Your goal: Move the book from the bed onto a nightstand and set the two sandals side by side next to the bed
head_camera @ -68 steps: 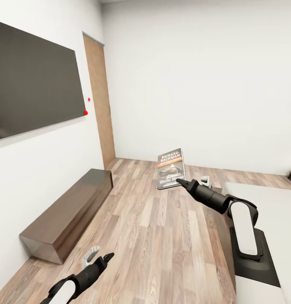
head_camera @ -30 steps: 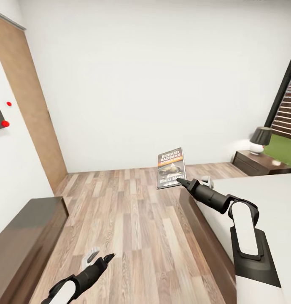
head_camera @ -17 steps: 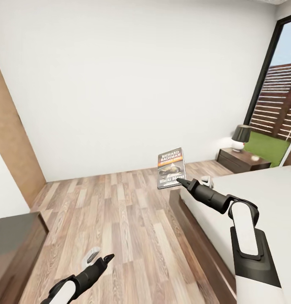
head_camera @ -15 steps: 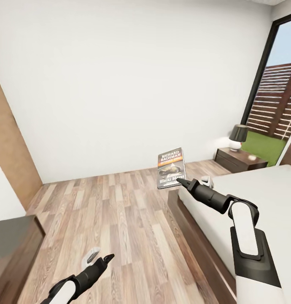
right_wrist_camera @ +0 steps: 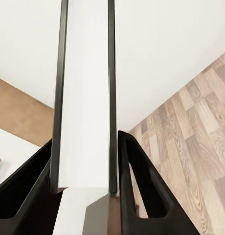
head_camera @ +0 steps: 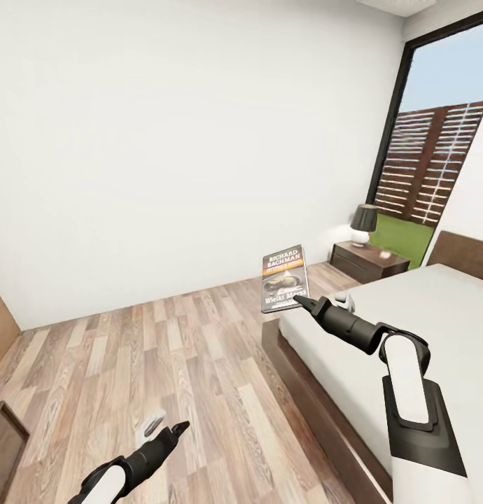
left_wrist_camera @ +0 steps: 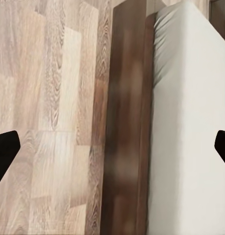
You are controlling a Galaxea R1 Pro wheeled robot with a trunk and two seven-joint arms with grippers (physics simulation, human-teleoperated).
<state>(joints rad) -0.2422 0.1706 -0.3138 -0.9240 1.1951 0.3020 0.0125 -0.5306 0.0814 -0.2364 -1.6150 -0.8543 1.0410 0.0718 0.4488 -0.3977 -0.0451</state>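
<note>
The right gripper (head_camera: 298,300) is clamped on the lower corner of the book (head_camera: 284,278), holding it upright in the air over the foot of the bed (head_camera: 353,336), with the nightstand (head_camera: 368,260) far off at about two o'clock beside the window. Thick and stiff-covered, the book looks likely to swivel from a corner pinch, so a hold nearer mid-spine would be steadier. The left gripper (head_camera: 173,429) hangs low at seven o'clock, jaws wide apart and empty.
</note>
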